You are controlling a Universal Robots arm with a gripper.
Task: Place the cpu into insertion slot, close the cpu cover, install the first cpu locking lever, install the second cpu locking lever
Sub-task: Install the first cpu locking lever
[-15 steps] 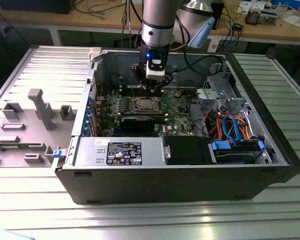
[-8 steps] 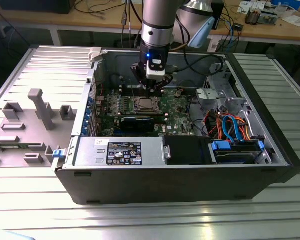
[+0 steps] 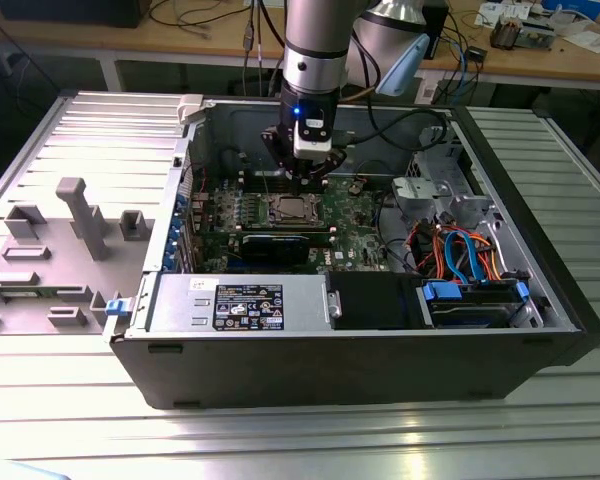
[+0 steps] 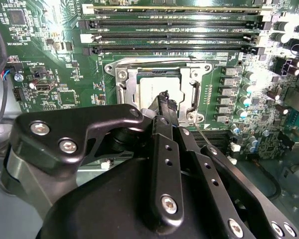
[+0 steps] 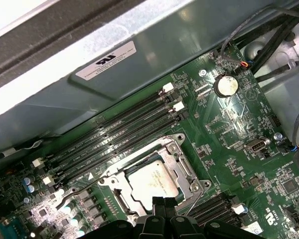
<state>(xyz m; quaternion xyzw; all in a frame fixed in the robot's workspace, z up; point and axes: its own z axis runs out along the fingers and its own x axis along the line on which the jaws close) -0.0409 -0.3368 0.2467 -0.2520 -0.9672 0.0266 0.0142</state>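
Observation:
The cpu (image 5: 150, 183) lies flat in the insertion slot (image 5: 185, 142) on the green board, its silvery top showing. The cpu cover (image 5: 181, 169) is down around it, and the chip shows through its cut-out. A thin wire locking lever (image 5: 198, 198) runs along one side of the socket. My gripper (image 5: 161, 205) hangs just above the socket's edge, fingers pressed together with nothing seen between them. In the second wrist view the fingertips (image 4: 165, 99) overlap the cpu (image 4: 152, 88) and the cover (image 4: 131, 84). In the exterior view the gripper (image 3: 307, 183) stands over the socket (image 3: 292, 210).
Long black memory slots (image 5: 114, 137) run beside the socket, toward the case wall (image 5: 89, 99). A round coin battery (image 5: 225, 85) and cables (image 5: 269, 40) lie farther off. In the exterior view a drive cage (image 3: 440, 190), coloured cables (image 3: 460, 250) and the power supply (image 3: 240, 300) fill the case.

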